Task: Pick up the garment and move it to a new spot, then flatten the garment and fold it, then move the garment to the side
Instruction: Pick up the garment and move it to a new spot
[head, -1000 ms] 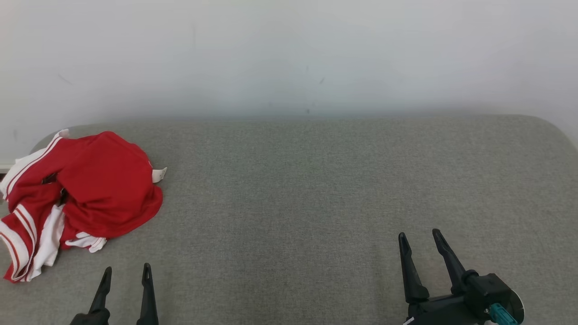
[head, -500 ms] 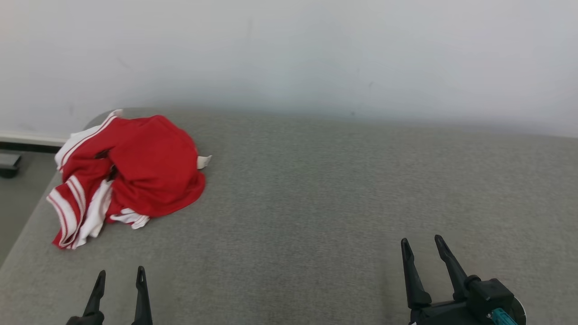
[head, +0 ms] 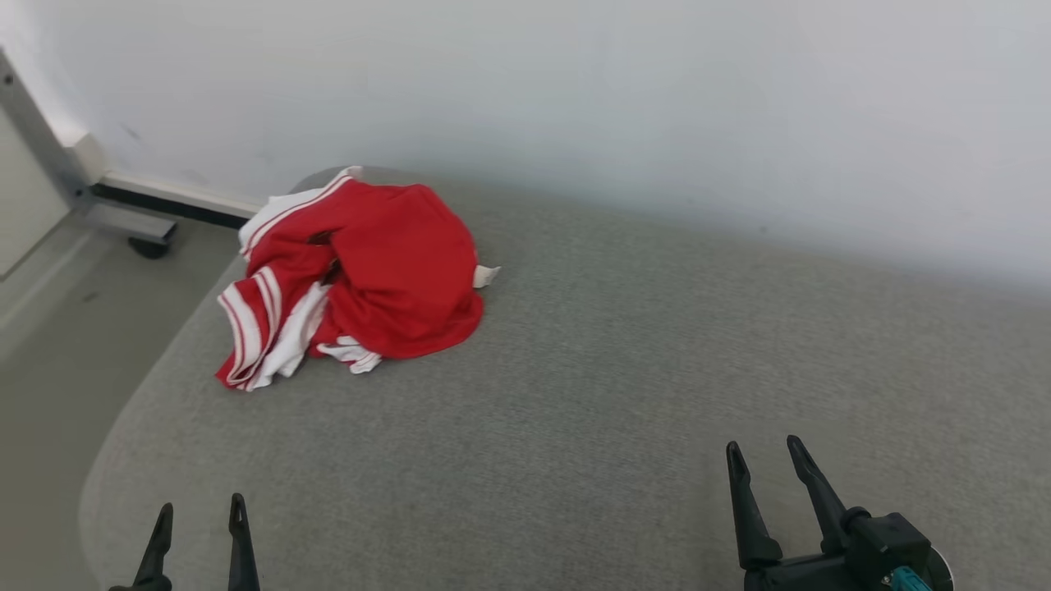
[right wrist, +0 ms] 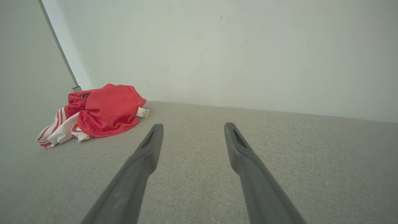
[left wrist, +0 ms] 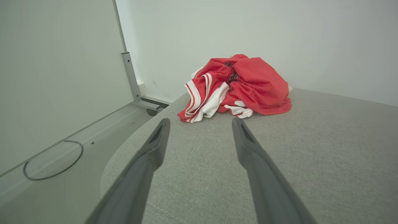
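The left gripper point(head: 202, 505) sits low at the near left, the right gripper point(head: 764, 444) at the near right, both pointing forward with fingers wide apart and holding nothing. Under them is a grey top point(head: 616, 369), maybe soft cloth, with a white wall point(head: 575, 98) behind and floor point(head: 49, 345) to the left. The red and white garment point(head: 386, 271) lies in a heap at the far left corner, ahead of the left gripper, well apart from both.
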Robot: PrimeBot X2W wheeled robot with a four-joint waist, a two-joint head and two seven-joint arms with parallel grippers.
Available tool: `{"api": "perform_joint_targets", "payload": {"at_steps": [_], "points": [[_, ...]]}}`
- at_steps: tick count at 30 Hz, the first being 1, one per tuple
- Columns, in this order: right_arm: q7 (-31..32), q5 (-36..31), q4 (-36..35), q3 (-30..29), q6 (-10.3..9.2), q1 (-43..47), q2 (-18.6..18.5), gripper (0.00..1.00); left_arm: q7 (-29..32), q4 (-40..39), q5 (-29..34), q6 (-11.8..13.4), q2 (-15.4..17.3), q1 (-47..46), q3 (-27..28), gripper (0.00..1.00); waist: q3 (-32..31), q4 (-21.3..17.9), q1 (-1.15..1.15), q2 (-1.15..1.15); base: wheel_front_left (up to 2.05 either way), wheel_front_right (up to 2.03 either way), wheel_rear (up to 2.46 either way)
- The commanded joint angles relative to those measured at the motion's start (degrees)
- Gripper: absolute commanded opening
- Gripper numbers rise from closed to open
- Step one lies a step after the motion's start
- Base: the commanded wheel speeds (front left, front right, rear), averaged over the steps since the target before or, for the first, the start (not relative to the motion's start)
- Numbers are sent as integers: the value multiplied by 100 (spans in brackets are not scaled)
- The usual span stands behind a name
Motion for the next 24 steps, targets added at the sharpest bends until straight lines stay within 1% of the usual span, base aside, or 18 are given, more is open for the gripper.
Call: {"api": "perform_joint_targets", "payload": {"at_steps": [1, 6, 13, 24], "points": [[-4, 17, 10, 16, -12, 43, 9, 100, -20, -7, 4, 5, 3, 51, 11, 100, -18, 335, 0, 0, 0, 0, 0], [-4, 29, 24, 33, -12, 26, 9, 100, -20, -12, -4, 27, -8, 64, 38, 100, -5, 719, 0, 0, 0, 0, 0], [-4, -4, 21, 70, -12, 9, 9, 100, -20, -78, -55, 49, -40, 113, 76, 100, 30, 1042, 0, 0, 0, 0, 0], [-4, -59, 42, 159, -12, -74, 9, 100, -20, -134, -115, 148, -77, 106, 145, 100, 91, 1093, 0, 0, 0, 0, 0]]}}
